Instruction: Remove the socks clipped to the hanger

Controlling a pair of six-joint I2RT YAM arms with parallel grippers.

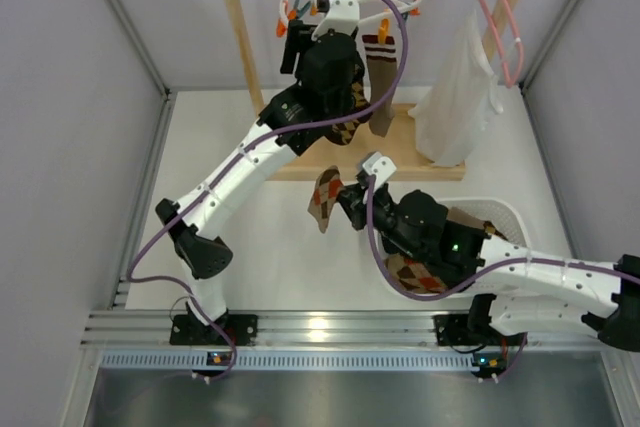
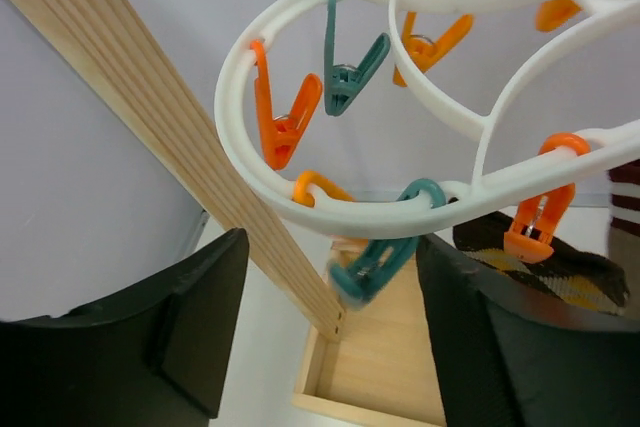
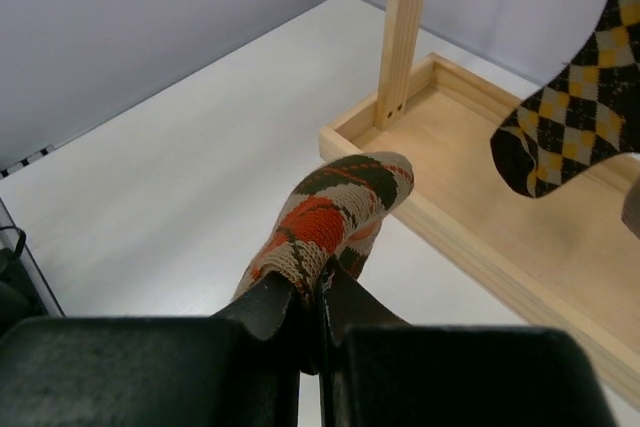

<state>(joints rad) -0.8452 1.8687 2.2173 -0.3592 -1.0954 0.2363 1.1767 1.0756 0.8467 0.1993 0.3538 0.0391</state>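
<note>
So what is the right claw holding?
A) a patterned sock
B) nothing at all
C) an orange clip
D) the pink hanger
A: the right gripper is pinched shut on one end of an orange and tan patterned sock, which sticks out past its fingers.

Hanger [image 2: 232, 107] ring close above left end effector [image 2: 335, 347], teal clip [image 2: 375, 267] between its spread fingers, post [image 2: 130, 97] just left, bare table [image 3: 170, 177] left of right end effector [image 3: 318, 297] and its gripped sock [image 3: 335, 212], tray [image 3: 450, 235] ahead-right.
</note>
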